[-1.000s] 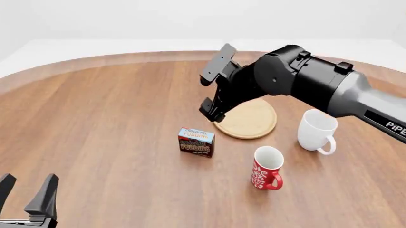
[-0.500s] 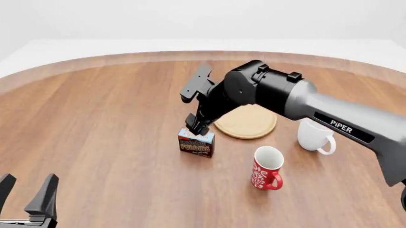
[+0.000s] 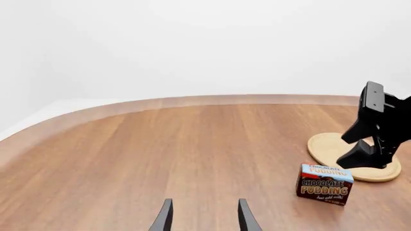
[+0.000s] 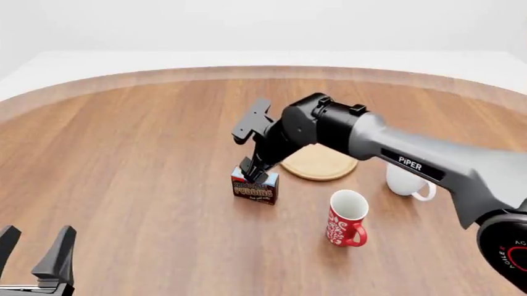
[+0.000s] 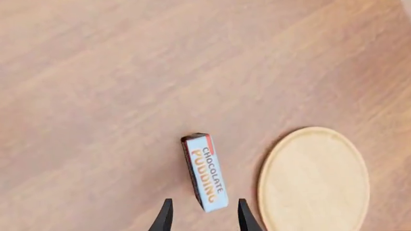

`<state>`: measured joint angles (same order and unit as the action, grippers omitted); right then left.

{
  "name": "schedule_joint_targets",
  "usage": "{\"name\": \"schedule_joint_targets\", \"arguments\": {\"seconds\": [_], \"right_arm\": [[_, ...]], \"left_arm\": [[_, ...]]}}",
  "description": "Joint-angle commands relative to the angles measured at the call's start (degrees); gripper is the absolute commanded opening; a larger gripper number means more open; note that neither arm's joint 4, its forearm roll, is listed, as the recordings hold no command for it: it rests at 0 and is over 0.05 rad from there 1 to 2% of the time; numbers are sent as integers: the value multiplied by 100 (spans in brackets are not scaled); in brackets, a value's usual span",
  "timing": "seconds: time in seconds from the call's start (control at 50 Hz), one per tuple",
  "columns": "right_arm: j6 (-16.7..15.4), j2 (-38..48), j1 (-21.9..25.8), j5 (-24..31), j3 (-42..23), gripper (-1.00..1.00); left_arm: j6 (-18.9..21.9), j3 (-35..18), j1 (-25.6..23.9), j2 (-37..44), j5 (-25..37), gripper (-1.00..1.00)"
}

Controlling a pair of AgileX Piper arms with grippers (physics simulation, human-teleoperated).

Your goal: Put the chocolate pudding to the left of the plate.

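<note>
The right arm (image 4: 387,148) covers the top edge of the chocolate pudding (image 4: 254,189), the plate (image 4: 323,164) at ten o'clock, and the top of the white mug (image 4: 408,184).

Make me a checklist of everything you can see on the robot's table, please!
Surface: round brown wooden table, pale floor around it.
Job's things: chocolate pudding standing upright on the table, to the front-left of the plate and apart from it; the plate lies flat with nothing on it.
Clutter: red mug and white mug, both upright, to the plate's right and nearer side.
Hands: right hand open, poised over the pudding, fingers either side of its top; left hand open, low at the near left, holding nothing.
Cables: nothing seen.
Surroundings: plain white backdrop.
</note>
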<state>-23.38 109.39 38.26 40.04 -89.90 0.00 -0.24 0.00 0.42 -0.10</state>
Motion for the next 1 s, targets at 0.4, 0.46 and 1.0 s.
{"name": "schedule_joint_targets", "arguments": {"seconds": [0.4, 0.46, 1.0], "right_arm": [[150, 486, -114, -371, 115, 100], [185, 504, -108, -435, 160, 100], [223, 571, -258, -590, 337, 100]], "left_arm": [[0, 0, 0, 0, 0, 100], [0, 0, 0, 0, 0, 100], [0, 0, 0, 0, 0, 100]]}}
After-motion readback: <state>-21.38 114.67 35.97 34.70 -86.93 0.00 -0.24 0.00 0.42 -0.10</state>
